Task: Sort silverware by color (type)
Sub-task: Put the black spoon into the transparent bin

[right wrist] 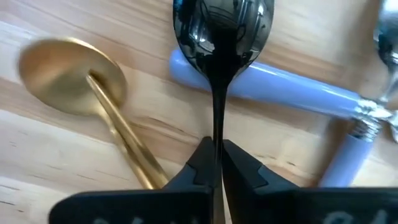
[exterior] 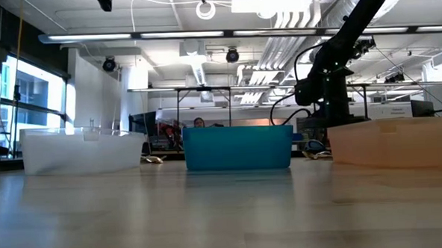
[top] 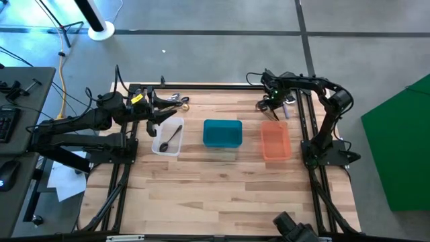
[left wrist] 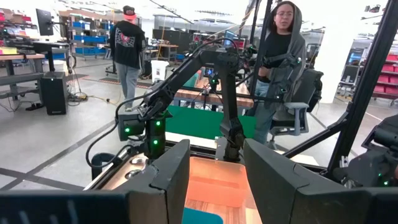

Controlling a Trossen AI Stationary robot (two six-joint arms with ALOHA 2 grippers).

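Note:
My right gripper points down at the table's far right, beyond the orange bin, and is shut on a black spoon. The spoon's bowl lies across a lavender-handled utensil. A gold spoon lies on the wood beside it. My left gripper is open and level, with nothing between its fingers, above the far end of the clear bin. That bin holds one dark spoon. My right gripper pinches the black spoon's thin handle between its two fingertips, a short way back from the bowl. The fingers come from above, pointing down. The bowl rests on the lavender handle; the gripper hides the rest of the spoon's handle.
The teal bin stands between the clear and orange bins along the table's far half. More silverware lies at the far edge near my left gripper. A second lavender-handled piece lies by the right gripper. People stand in the room beyond the table.

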